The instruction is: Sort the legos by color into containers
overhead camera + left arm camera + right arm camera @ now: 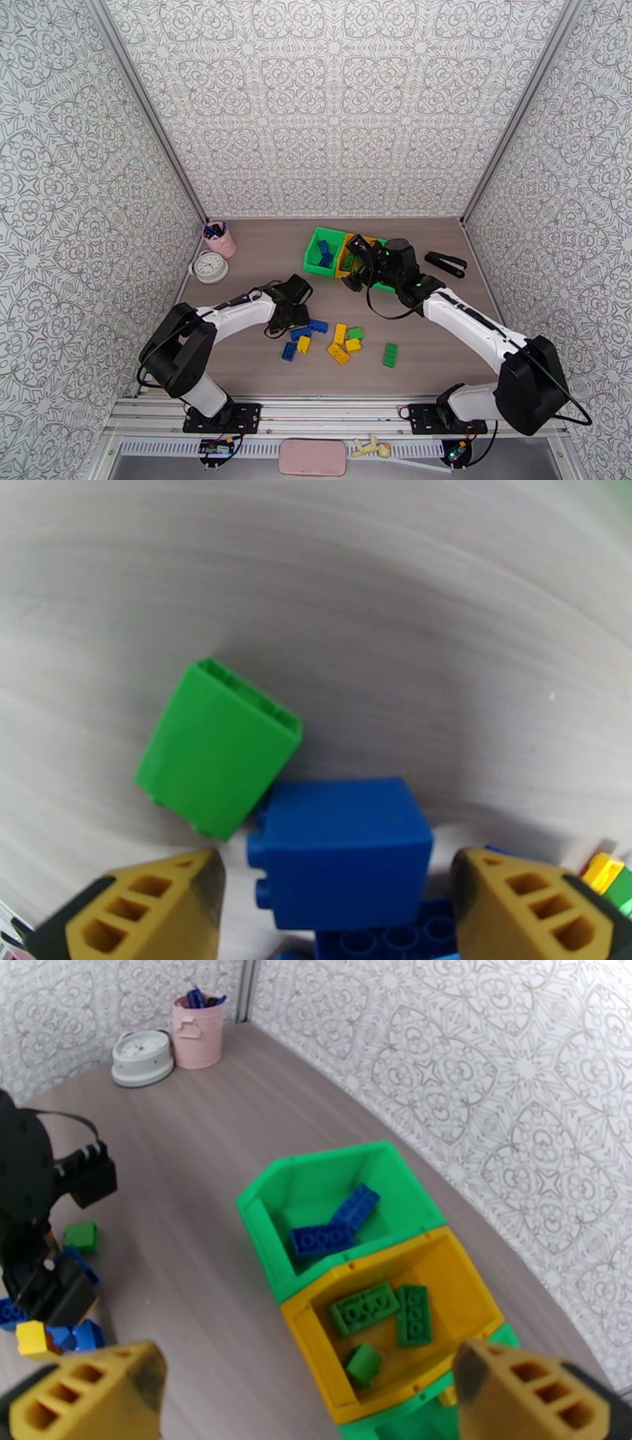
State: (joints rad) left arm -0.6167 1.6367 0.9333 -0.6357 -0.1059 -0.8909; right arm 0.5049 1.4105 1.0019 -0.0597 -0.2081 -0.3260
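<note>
1. The left jaws stood partly open and empty. Their yellow fingertips sat either side of a blue brick without touching it, which I read as lining up for a pinch.
2. That blue brick lay on its side on the tabletop. One corner touched a green brick, and a flat blue piece lay against it on the near side, so a grip there risked nudging the neighbours.
3. The right jaws were spread wide with nothing between their fingertips. They hung above the bins, a spot that suits dropping bricks in.
4. Below them, the green bin held two blue bricks. The yellow bin joined to it held three green ones, so colours seemed assigned by contents rather than by bin colour. A second green bin adjoined the yellow one.
5. The loose bricks, blue, yellow and green, lay clustered between the arms, well apart from the bins. Much sorting looked undone.
6. A pink cup, a round white clock and a black stapler sat toward the edges. No brand, label or writing could be read.
</note>
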